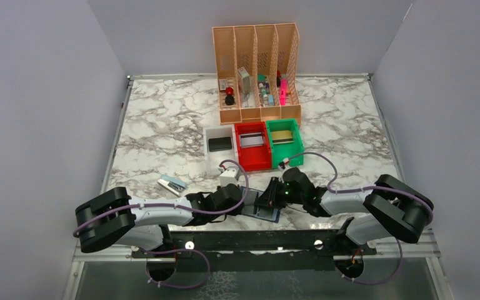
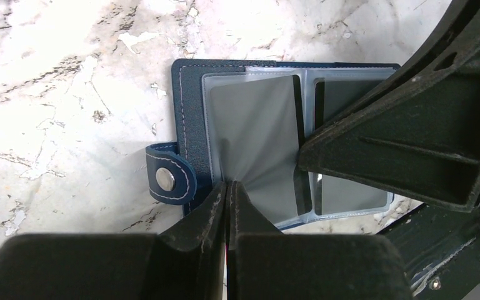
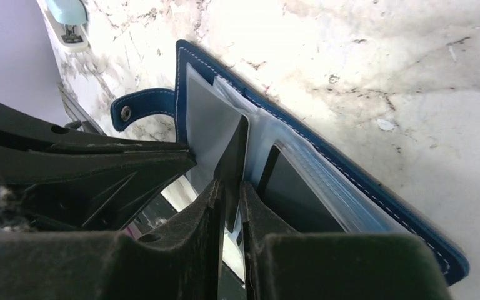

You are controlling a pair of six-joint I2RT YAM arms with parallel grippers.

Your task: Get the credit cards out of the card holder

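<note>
Marble-print tabletop [image 1: 162,125], grey walls round it, both arms folded in low at the near edge. Between them the card holder [image 2: 187,100] lies open and flat just in front of the bases. Its clear sleeves face up and its long axis runs approx. left-right in the top view. Its snap strap [image 2: 165,180] sticks out on the left arm's side.

Anchor side: the left gripper [image 2: 230,186] has its fingers pressed together w/ no visible gap, nipping the near edge of the grey sleeve on the strap-side panel. Prob. sleeve film only, but the card inside it can't be ruled out; the view is too close.

Working side: the right gripper [image 3: 231,187] has its fingers closed on a black card [image 3: 234,147]. That card is still in the strap-side sleeve, with only its black edge showing near the fold. Its long axis is in line w/ the fingers, so it lies straight ahead of them. As I judge it, the pull should go across that axis, out of the sleeve's open side by the fold, while the left pinch keeps the holder down. The right arm is on the card; the left touches the holder only. Likely risk: the holder lifts w/ the card if the left pinch slips.

Writing/brands: none readable on card, sleeves or strap. Items in the orange rack [image 1: 256,69] carry labels too small to read.
</note>
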